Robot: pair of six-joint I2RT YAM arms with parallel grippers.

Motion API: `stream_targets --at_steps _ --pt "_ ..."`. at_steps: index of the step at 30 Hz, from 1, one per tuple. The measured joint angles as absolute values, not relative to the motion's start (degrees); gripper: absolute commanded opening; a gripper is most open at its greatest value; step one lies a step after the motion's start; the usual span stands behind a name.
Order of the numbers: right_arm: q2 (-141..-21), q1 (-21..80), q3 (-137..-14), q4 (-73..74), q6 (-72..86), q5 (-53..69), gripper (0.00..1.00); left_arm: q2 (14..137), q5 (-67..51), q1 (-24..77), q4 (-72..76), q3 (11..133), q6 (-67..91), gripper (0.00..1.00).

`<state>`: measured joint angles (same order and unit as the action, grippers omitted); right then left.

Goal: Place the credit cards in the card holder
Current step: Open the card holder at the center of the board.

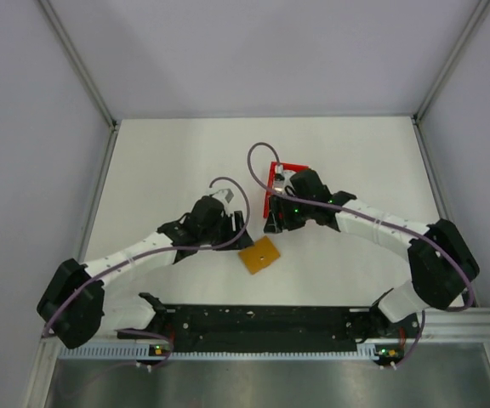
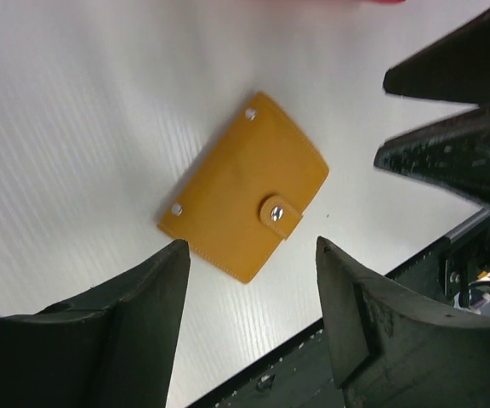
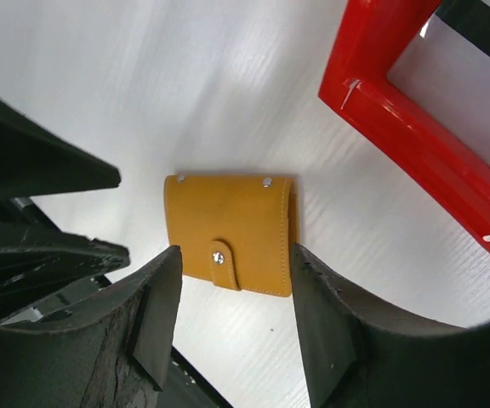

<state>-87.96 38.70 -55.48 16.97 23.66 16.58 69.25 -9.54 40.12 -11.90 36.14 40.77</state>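
While card holder (image 2: 236, 183) lies shut (snap (image 2: 279, 214) fastened), left claw (image 2: 249, 251), right claw (image 3: 235, 251) gape empty.

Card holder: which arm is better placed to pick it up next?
Right, probably. In its wrist view the card holder lies square between the fingertips of the open right gripper. From the open left gripper it lies skewed and ahead of the fingertips. Neither holds anything.
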Motion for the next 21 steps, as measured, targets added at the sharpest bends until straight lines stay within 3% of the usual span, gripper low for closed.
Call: stream_targets --at_steps 6,16,21 --pt "-84.14 38.52 -49.36 12.78 24.82 20.67 0.47 75.79 -8.95 40.12 -11.64 41.89 37.08 0.67" --pt "-84.66 38.48 -40.05 4.25 31.55 31.46 0.46 83.07 -10.46 40.12 -11.94 41.65 32.75 0.67" --pt "-87.00 38.48 -40.21 0.21 32.71 33.56 0.46 84.84 -10.63 40.12 -11.79 41.41 32.21 0.60"
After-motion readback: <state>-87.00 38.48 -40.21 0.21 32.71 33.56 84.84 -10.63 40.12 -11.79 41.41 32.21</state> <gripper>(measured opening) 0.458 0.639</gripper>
